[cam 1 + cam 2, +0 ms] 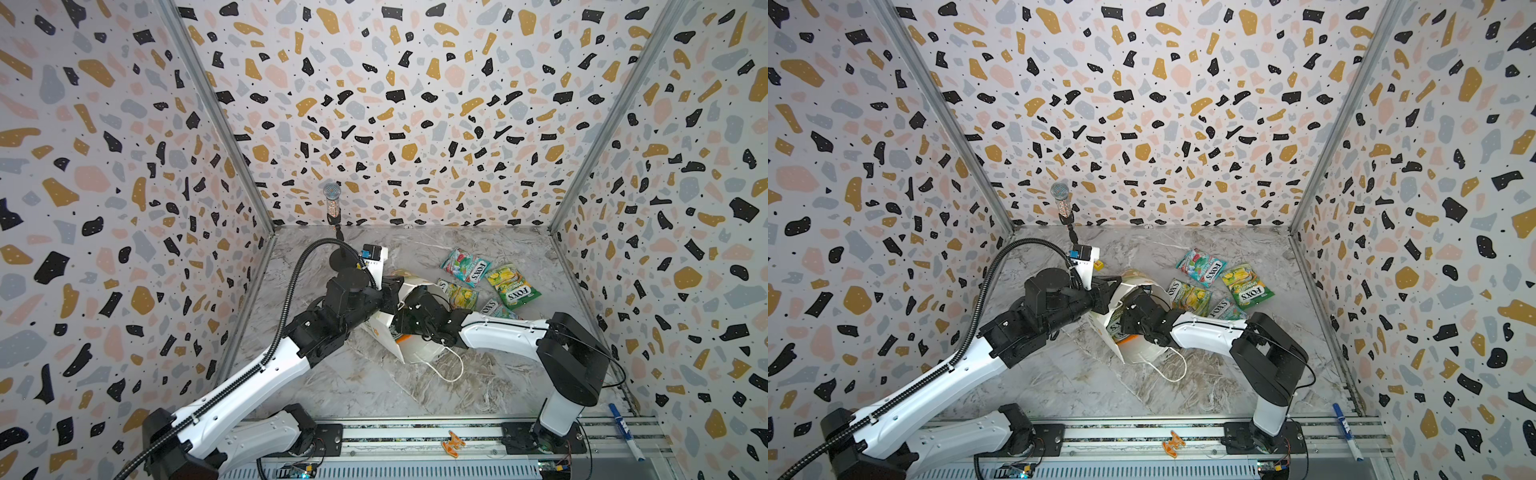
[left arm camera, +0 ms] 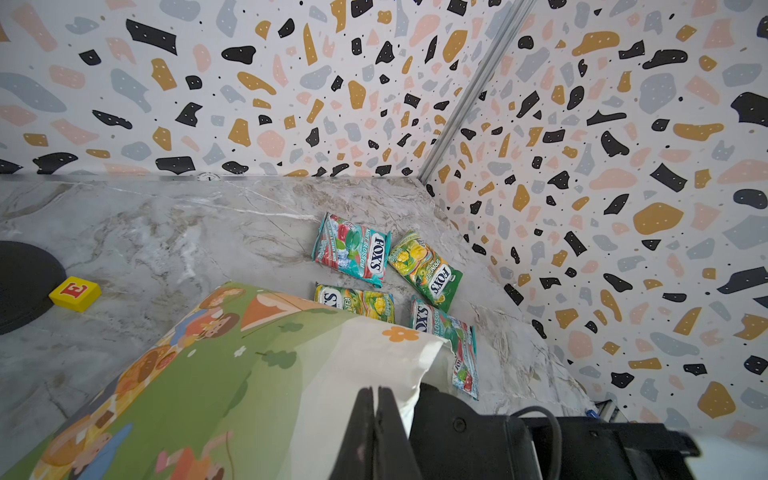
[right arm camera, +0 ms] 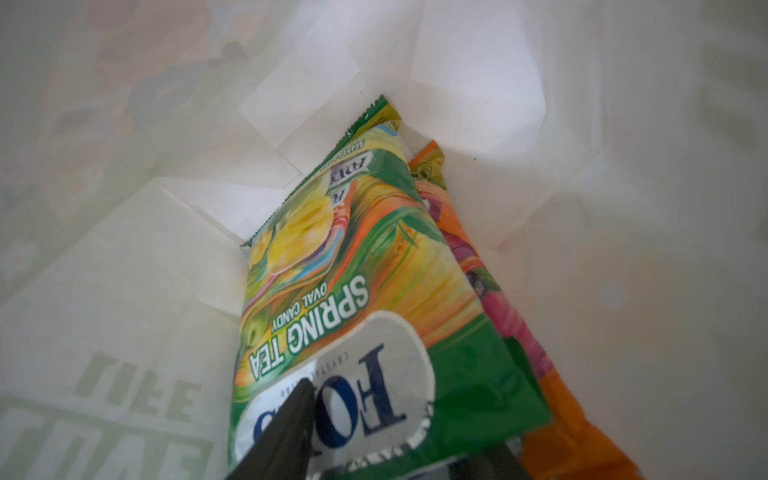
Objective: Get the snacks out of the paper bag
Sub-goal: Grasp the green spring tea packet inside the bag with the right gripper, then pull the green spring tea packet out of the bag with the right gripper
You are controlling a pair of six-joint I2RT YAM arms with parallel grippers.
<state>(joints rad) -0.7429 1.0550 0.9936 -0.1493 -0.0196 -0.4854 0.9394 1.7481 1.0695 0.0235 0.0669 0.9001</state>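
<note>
Two pincers meet at one bag. The left pincer (image 2: pixel 376 399) is pressed together on the rim of the tall white paper carrier bag (image 2: pixel 232 374), which rests on the grey marble surface (image 1: pixel 374 386). The right pincer (image 3: pixel 390 424) is deep inside it, jaws straddling a glossy green-yellow candy packet (image 3: pixel 353 257); whether they pinch it I cannot tell. An orange-red packet (image 3: pixel 478 266) lies against that one. Outside, near its mouth, two teal packets (image 1: pixel 465 266) and two green-yellow packets (image 1: pixel 513 286) lie flat.
</note>
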